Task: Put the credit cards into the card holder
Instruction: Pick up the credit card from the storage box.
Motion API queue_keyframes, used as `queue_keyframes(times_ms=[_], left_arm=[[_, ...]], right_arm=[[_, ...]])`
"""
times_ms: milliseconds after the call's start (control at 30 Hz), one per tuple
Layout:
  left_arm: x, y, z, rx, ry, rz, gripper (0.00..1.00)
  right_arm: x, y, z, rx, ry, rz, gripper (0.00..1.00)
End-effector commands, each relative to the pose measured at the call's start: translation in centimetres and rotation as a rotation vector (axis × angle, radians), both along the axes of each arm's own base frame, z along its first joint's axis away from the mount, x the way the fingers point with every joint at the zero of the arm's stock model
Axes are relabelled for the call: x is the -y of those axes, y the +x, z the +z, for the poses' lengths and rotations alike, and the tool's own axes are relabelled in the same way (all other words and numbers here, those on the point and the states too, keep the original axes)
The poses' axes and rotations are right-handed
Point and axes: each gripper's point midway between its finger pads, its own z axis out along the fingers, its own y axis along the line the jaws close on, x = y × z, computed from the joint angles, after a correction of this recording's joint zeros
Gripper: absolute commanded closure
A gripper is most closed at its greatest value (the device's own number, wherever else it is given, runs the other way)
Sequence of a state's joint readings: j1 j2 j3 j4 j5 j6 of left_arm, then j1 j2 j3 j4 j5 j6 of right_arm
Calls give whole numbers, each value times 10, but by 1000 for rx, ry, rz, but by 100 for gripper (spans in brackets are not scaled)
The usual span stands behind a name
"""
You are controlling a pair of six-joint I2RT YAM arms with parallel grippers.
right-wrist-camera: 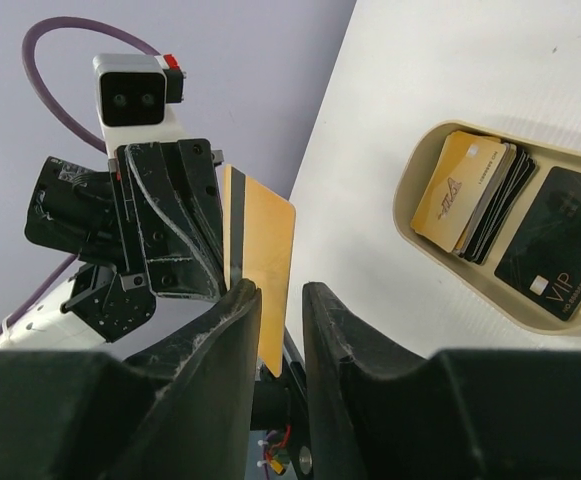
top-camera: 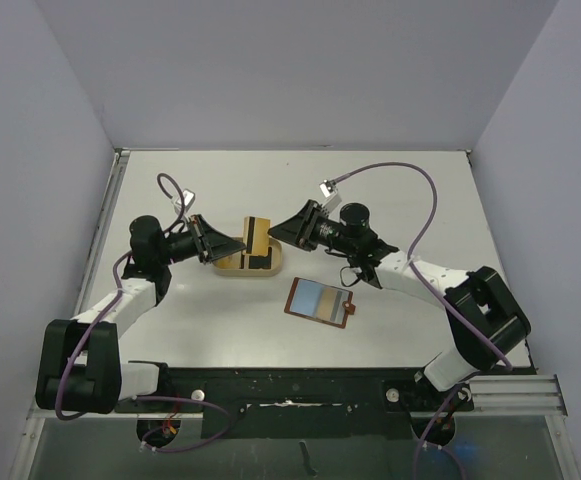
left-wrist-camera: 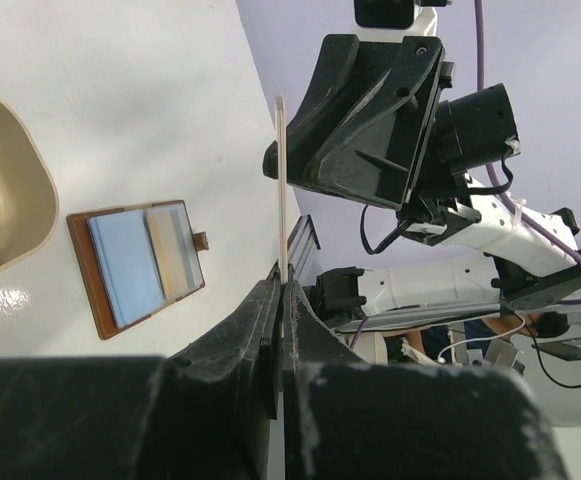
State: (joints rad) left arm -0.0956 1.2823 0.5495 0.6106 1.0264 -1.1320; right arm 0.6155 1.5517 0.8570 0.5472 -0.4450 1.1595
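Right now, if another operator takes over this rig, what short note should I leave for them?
Left gripper: shut on a gold card, held on edge in the air between the two arms.
Right gripper: fingers apart on either side of that card, not clamping it.
Card holder: lies open on the table, a pale blue card showing in it.
Tan tray: holds a stack of cards and a black card.
Left to do: slot the gold card, then the tray's cards.

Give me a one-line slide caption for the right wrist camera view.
Left gripper pinches a gold card beside the open right gripper; more cards lie in the tan tray.
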Motion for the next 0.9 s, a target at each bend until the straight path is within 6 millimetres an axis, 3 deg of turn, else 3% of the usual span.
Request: queue_keyframes(times_ms=[0, 367, 600, 867], left_arm=[[0, 0, 16, 107, -5, -18, 100], [0, -1, 16, 103, -24, -21, 100], [0, -2, 6, 80, -13, -18, 100], [-12, 5, -5, 57, 31, 15, 100]], right_arm=[[-6, 3, 17, 59, 56, 28, 74], [-23, -1, 16, 56, 71, 77, 63], [-26, -3, 18, 55, 100, 95, 67], [-15, 0, 8, 43, 55, 68, 85]])
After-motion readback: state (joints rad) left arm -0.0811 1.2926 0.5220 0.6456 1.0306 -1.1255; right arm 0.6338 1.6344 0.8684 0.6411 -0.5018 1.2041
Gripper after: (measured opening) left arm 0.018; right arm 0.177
